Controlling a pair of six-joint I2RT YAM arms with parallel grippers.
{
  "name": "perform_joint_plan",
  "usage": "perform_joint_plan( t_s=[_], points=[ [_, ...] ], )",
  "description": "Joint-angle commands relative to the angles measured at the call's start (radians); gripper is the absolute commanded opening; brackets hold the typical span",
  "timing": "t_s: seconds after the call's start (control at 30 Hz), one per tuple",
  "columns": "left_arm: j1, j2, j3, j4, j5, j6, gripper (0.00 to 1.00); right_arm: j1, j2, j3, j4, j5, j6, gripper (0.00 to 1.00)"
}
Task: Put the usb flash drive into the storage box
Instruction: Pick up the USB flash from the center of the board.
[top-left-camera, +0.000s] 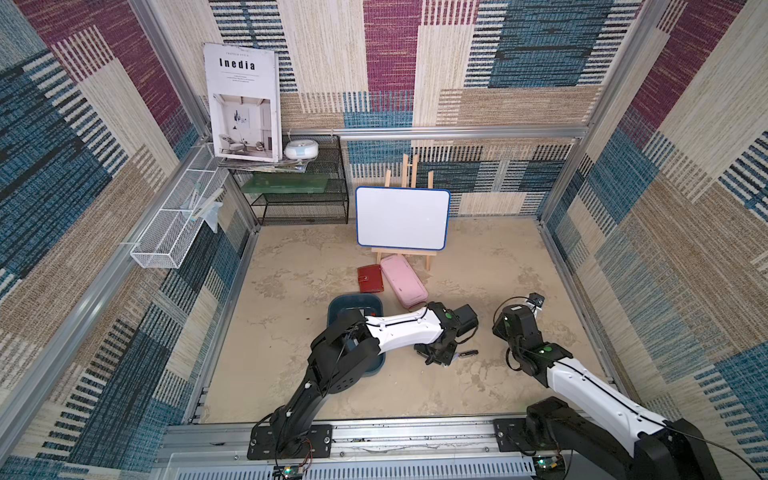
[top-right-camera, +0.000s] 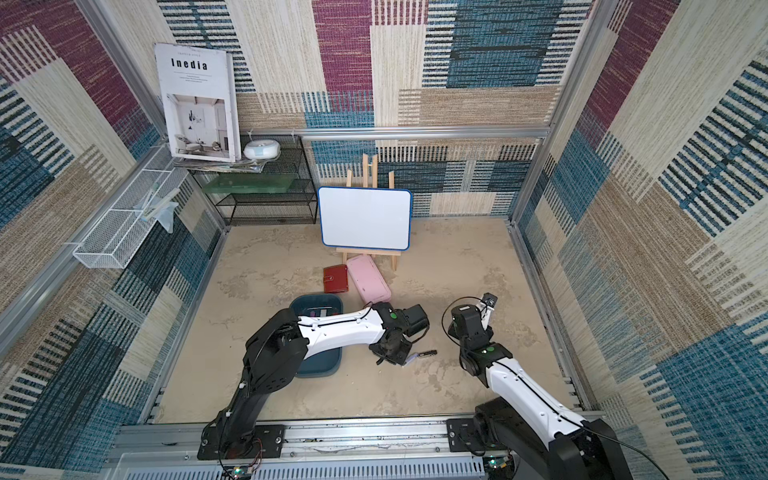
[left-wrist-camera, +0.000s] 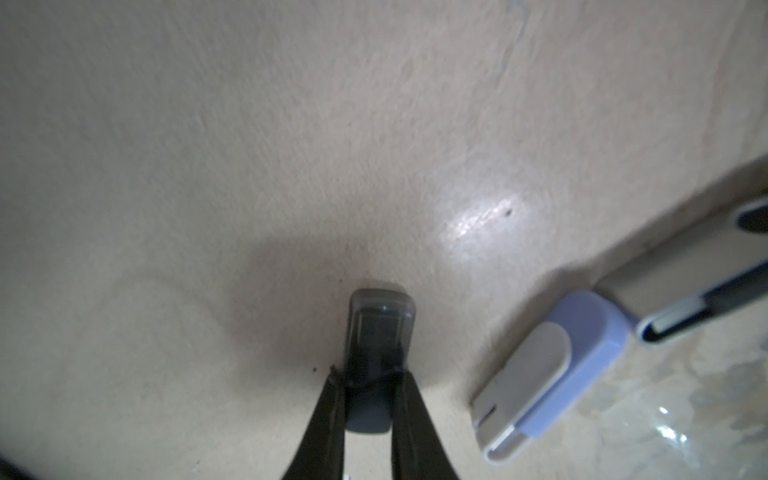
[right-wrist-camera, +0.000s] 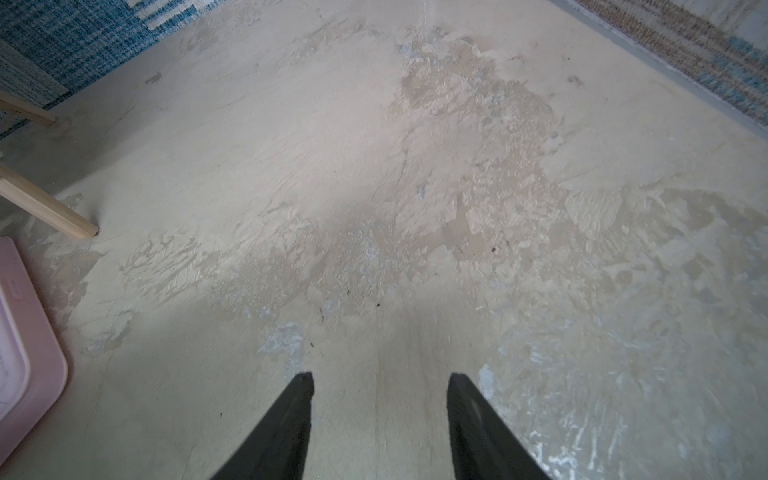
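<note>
USB flash drive (left-wrist-camera: 382, 328), dark with a clear cap, is lying on the table (left-wrist-camera: 249, 124), and the left gripper (left-wrist-camera: 368, 374) is pinching it between its two fingers. That's three drives in all: a lavender drive (left-wrist-camera: 548, 374) and a grey-and-navy drive (left-wrist-camera: 681, 286) are lying just beside it. All three are sitting outside the one storage box (top-left-camera: 353, 297). The right gripper (right-wrist-camera: 380, 378) is hovering with its jaws apart, holding nothing.

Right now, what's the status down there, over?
Left gripper clamped on usb flash drive; right gripper open, empty. Storage box partly under left arm. Lavender drive, silver drive alongside.
</note>
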Motion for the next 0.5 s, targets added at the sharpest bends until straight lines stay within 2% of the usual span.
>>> perform_joint_plan(
  t_s=[0.0,0.17,0.47],
  points=[
    [0.003,0.013,-0.023,0.024,-0.015,0.006,0.14,0.0,0.003,0.004,0.033,0.0,0.0,0.57],
    [0.003,-0.057,-0.043,0.024,-0.032,0.004,0.1,0.001,0.005,0.004,0.034,-0.002,0.0,0.57],
    [0.004,-0.313,-0.135,-0.003,-0.123,-0.015,0.08,0.001,0.009,0.004,0.037,-0.005,-0.001,0.57]
  ],
)
